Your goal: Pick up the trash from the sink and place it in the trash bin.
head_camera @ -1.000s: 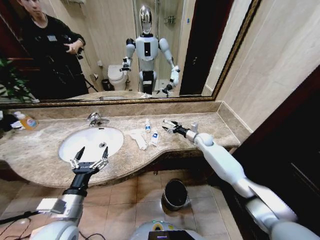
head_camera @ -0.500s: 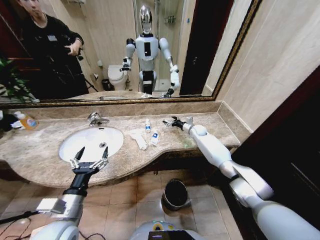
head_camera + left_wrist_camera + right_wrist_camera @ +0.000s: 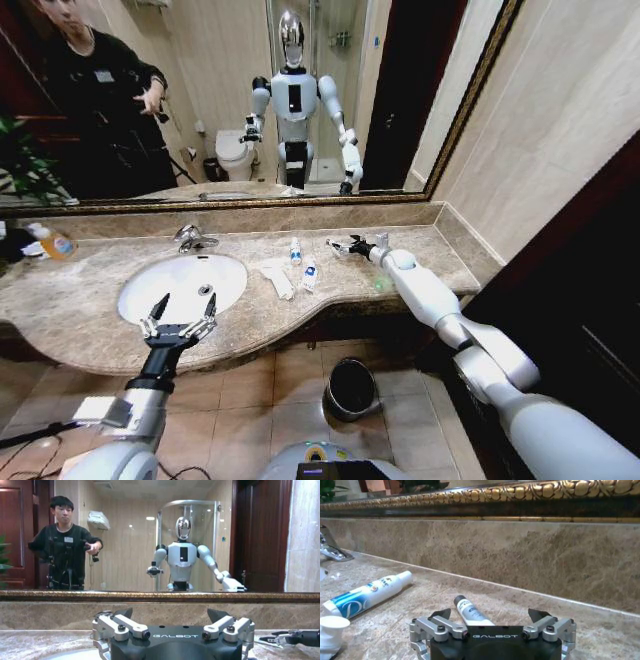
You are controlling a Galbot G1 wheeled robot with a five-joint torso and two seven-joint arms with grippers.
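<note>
Your right gripper (image 3: 340,244) sits low on the marble counter (image 3: 420,255), right of the sink (image 3: 183,285), jaws spread wide. Its wrist camera shows a small tube (image 3: 468,611) lying between the fingers, untouched, with a blue-labelled bottle (image 3: 367,591) lying beside it. From the head view you see the crumpled paper (image 3: 276,272) by the basin and the bin (image 3: 351,388) on the floor. Your left gripper (image 3: 178,322) hangs open over the sink's front edge.

"GALBOT" (white letters) marks both the left gripper (image 3: 172,624) and right gripper (image 3: 490,624).
</note>
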